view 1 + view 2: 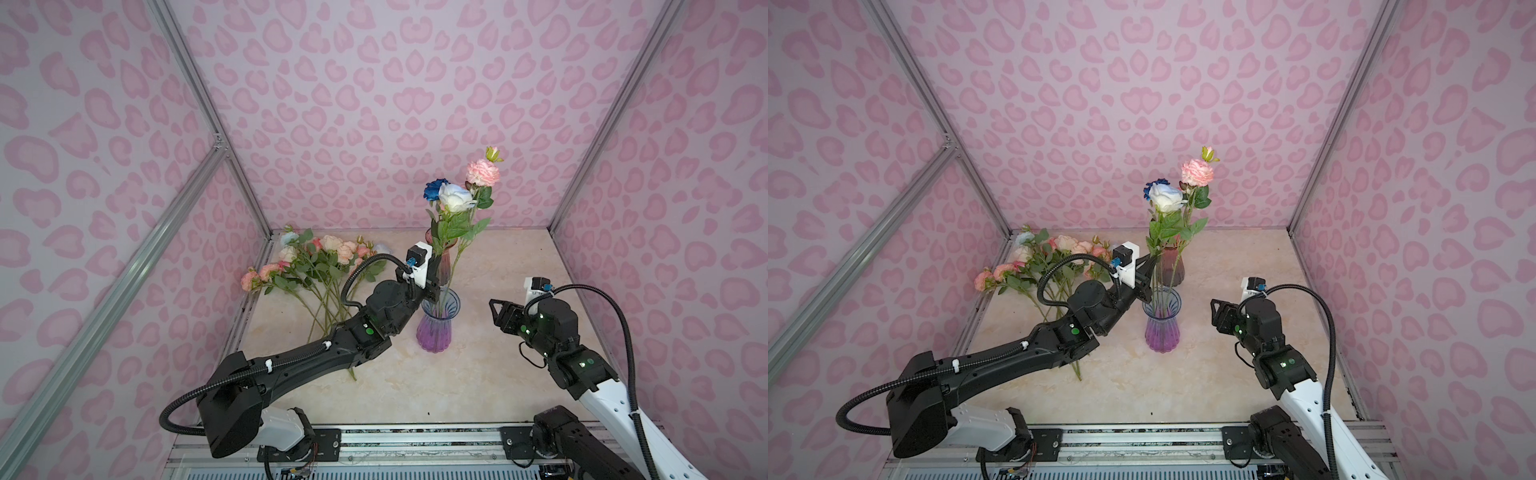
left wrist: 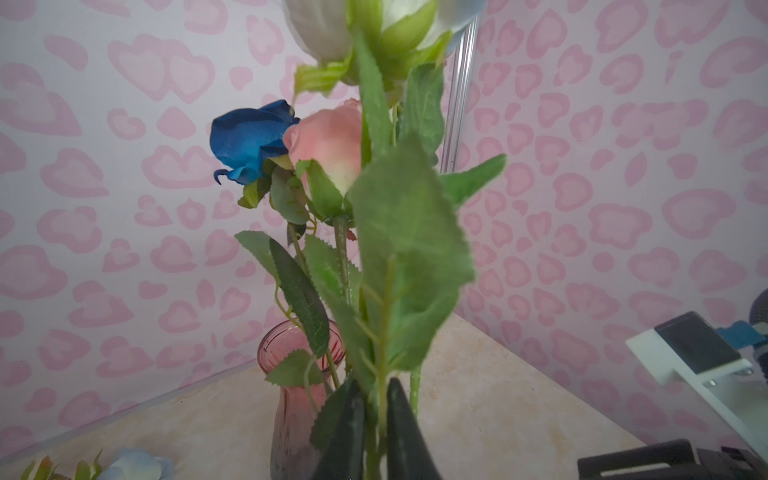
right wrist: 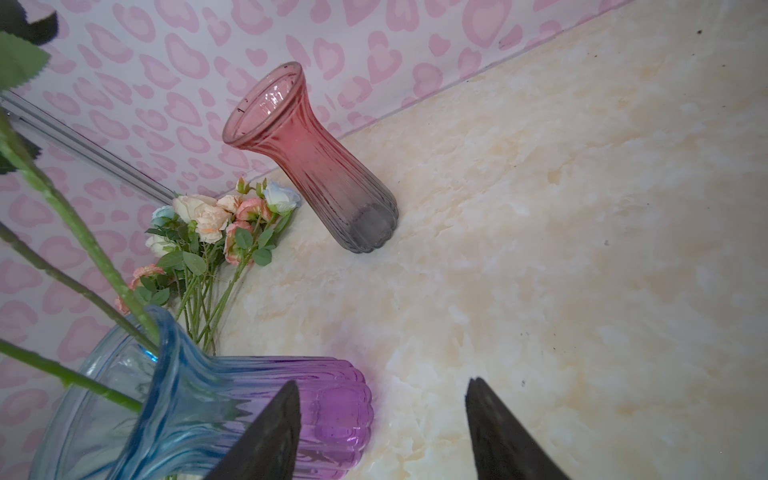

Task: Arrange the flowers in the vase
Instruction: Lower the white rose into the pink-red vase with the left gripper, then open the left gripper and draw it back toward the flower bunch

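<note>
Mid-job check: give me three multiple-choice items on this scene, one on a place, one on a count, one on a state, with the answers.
1. Loose flowers lie: A back left of the table; B front right; C front middle.
2. Vases on the table: A one; B two; C four.
3. Right gripper: A shut on a stem; B open, empty; C shut, empty.

Answers: A, they lie by the back left corner. B, a blue vase and a red vase stand there. B, its jaws stand apart with nothing between.
</note>
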Robot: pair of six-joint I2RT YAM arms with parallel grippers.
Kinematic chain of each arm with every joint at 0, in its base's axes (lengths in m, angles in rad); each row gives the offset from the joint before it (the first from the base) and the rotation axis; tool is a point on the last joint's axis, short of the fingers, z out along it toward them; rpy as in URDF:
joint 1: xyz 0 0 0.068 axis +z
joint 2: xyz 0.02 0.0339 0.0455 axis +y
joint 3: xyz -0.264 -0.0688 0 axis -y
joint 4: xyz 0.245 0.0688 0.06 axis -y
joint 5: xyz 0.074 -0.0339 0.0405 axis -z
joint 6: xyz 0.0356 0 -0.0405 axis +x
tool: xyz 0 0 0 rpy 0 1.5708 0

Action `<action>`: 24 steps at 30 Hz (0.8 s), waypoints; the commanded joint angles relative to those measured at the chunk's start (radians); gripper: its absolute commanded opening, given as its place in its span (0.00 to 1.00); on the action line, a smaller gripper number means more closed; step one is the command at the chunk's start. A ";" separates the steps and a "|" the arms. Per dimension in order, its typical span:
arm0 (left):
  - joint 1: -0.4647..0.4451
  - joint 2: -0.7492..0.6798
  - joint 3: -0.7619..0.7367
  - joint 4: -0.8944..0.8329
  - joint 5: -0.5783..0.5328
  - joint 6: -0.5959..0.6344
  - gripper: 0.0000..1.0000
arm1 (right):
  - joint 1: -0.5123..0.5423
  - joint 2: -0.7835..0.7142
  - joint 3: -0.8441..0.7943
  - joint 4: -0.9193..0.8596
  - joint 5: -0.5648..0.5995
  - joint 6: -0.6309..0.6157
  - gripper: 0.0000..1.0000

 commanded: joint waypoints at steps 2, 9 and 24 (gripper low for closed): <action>-0.001 -0.034 -0.010 -0.031 0.005 -0.016 0.30 | 0.001 0.008 0.037 -0.049 -0.016 -0.019 0.65; -0.001 -0.076 -0.018 -0.104 -0.003 0.000 0.55 | 0.001 0.008 0.073 -0.105 -0.012 -0.028 0.67; -0.002 -0.229 -0.026 -0.262 -0.033 0.032 0.81 | 0.008 0.042 0.102 -0.114 -0.038 -0.048 0.68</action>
